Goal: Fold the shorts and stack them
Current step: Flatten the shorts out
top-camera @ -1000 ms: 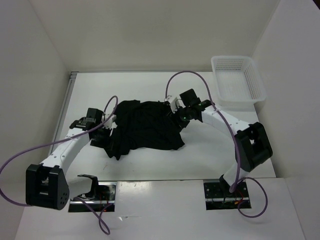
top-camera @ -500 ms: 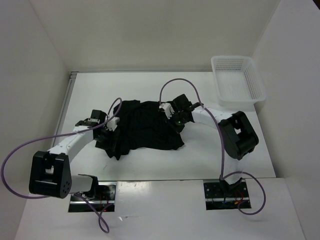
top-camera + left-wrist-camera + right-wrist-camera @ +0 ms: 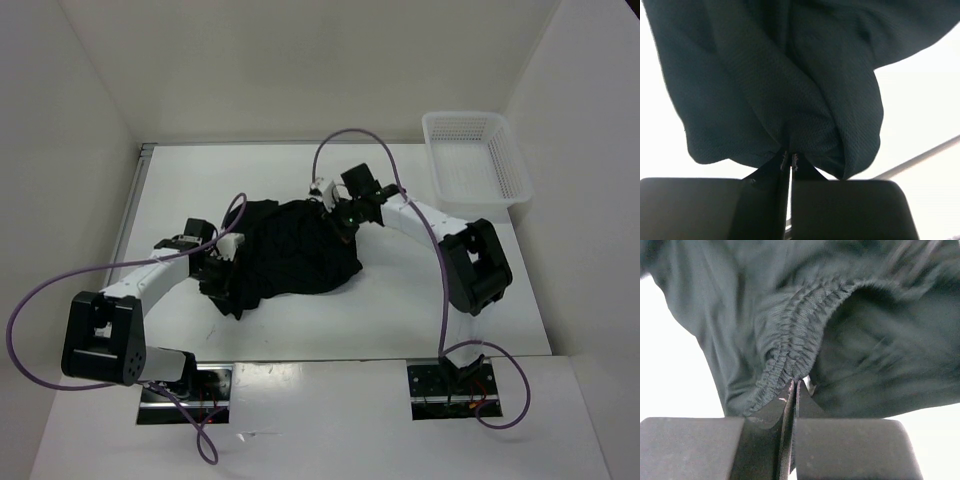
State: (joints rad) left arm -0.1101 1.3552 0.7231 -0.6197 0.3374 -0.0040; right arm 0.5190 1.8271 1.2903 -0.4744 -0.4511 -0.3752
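- Overhead, we see the shorts (image 3: pixel 295 258) bunched in a dark heap near the middle of the worktop (image 3: pixel 420 300), between our two arms.
- Our left gripper (image 3: pixel 220 268) sits at the heap's left edge. Its wrist view shows the jaws pressed together on a gathered fold of the black fabric, which spreads in thick pleats beyond the fingertips.
- Our right gripper (image 3: pixel 338 220) meets the heap's far right edge. Its wrist view shows the jaws closed to a thin slit, pinching the ruched waistband (image 3: pixel 790 340), with a dark opening of the garment gaping just beside the pinch.
- We find the cloth on the right side of that wrist view blurred, so we cannot read its folds there.
- We see a white mesh basket (image 3: pixel 468 117) at the far right corner of the worktop, well apart from the shorts and from our left arm.
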